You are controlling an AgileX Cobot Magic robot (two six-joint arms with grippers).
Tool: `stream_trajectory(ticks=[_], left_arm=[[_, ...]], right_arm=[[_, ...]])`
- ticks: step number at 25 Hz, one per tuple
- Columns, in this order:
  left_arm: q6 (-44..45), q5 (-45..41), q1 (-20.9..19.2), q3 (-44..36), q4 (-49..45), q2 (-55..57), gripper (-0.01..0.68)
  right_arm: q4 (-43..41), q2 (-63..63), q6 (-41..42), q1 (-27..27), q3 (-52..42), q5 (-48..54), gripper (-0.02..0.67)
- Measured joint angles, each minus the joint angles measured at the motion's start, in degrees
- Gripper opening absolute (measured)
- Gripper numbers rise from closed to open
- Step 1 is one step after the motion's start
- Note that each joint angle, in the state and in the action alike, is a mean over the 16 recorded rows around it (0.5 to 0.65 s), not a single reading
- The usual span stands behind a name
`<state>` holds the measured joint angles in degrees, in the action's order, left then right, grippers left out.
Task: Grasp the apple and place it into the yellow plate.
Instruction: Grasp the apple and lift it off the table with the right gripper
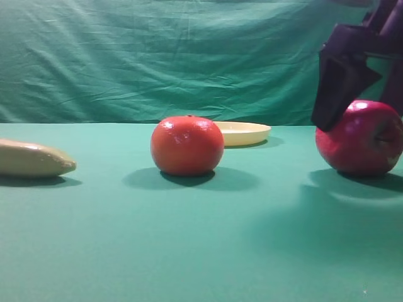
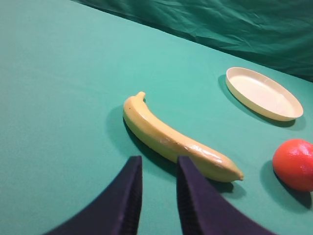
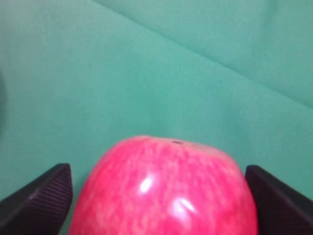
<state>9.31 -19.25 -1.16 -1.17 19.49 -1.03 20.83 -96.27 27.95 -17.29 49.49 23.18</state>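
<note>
The apple (image 1: 360, 139) sits on the green tabletop (image 1: 201, 245) at the far right, well apart from the yellow plate (image 1: 242, 133) behind the tomato (image 1: 187, 145), and the right gripper (image 3: 156, 196) straddles it with jaws spread wide, a finger close against each side in the wrist view. It looks firm, rounded and glossy, so probably slippery and moderately weighty; the safest hold is across its widest girth, pads level on opposite flanks. The left gripper (image 2: 157, 196) hangs nearly closed and empty near the banana (image 2: 176, 139)
</note>
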Motion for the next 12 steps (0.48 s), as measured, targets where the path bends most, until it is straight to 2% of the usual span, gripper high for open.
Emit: stream_trajectory(ticks=[6, 12], left_arm=[[0.0, 0.0, 0.0, 0.0, 0.0, 0.0, 0.157], [0.0, 0.0, 0.0, 0.0, 0.0, 0.0, 0.157]], right_arm=[[0.1, -1.4, 0.0, 0.0, 6.1, 1.0, 0.553], [0.8, -4.0, 0.0, -0.1, 16.4, 0.0, 0.552]])
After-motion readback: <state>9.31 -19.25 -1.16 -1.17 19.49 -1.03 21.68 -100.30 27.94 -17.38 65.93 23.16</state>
